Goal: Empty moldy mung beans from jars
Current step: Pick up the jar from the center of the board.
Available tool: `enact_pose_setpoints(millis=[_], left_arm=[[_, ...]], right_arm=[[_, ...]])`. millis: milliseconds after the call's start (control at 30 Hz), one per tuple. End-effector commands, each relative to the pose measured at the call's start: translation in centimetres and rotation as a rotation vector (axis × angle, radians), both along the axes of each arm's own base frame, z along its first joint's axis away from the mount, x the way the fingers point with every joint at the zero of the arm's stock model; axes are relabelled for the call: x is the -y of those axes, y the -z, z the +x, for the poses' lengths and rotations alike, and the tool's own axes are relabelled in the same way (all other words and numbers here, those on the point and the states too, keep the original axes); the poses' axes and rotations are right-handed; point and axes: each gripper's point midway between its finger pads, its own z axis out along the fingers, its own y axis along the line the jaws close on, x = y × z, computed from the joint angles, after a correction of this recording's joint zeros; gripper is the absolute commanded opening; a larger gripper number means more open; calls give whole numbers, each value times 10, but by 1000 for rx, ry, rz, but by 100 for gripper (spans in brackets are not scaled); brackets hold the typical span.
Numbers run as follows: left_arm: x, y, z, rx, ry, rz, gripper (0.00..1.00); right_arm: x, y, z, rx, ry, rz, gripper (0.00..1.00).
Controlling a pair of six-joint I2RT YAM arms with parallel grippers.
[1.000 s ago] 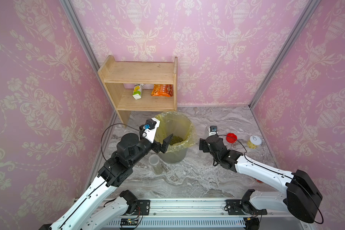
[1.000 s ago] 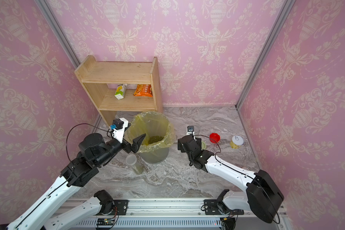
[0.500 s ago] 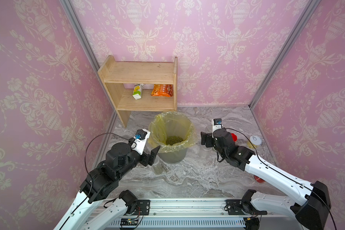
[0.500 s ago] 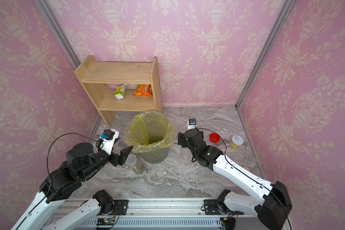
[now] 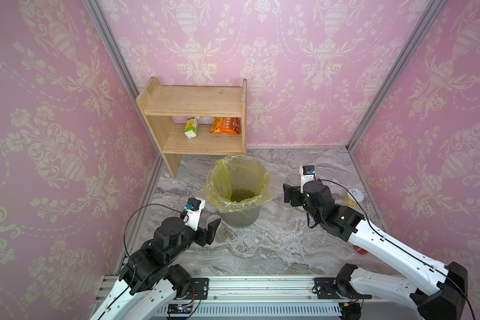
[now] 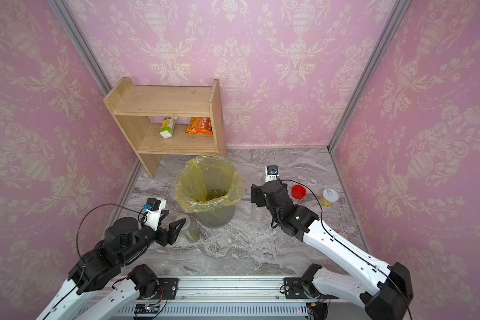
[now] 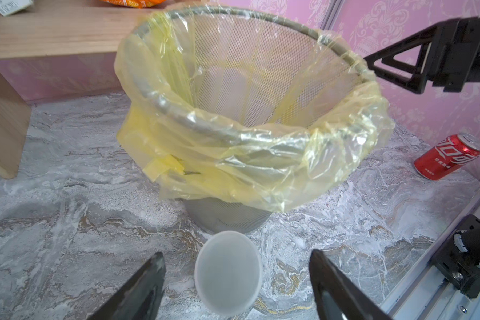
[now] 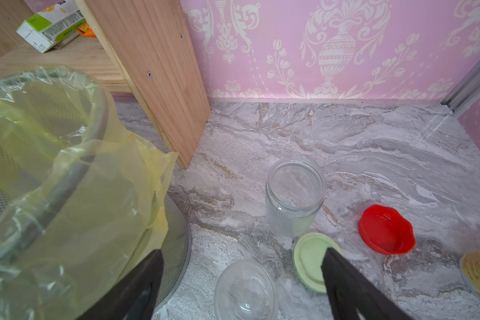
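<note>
Mung beans (image 5: 242, 195) (image 6: 216, 194) lie in the yellow-bagged grey bin (image 5: 241, 217) (image 6: 214, 219). A slim clear jar (image 5: 221, 235) (image 6: 191, 235) with a translucent lid (image 7: 227, 273) stands upright in front of the bin on the left, with a green mass low inside. My left gripper (image 5: 209, 230) (image 6: 175, 221) (image 7: 236, 256) is open above it, a gap on each side. My right gripper (image 5: 290, 195) (image 6: 257, 195) (image 8: 241, 253) is open above an empty lidless jar (image 8: 245, 291) (image 5: 284, 211). A ribbed empty jar (image 8: 294, 196) stands beyond it.
A pale green lid (image 8: 312, 260) and a red lid (image 8: 385, 230) (image 6: 299, 191) lie right of the empty jars. A yellow white-topped tub (image 6: 329, 197) stands further right, and a red can (image 7: 448, 156) near my right arm. The wooden shelf (image 5: 194, 105) stands behind the bin.
My left gripper has drawn back from the bin's rim and come down over the slim jar, its jaws narrowing. My right arm has lifted; its gripper stays beside the bin.
</note>
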Motion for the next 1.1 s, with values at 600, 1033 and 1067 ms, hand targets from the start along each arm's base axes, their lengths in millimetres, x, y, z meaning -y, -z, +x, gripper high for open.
enact_pose_setpoints(millis=[600,1033,1067], left_arm=[[3,37,7,-81,-90,-152,77],[11,65,18,-136,-85,-87,74],[10,66,18,-135,-90,-84,74]], right_arm=[[13,0,-8,1,25,-6,92],[18,5,-8,-7,44,2,92],[18,4,-8,-7,46,5,92]])
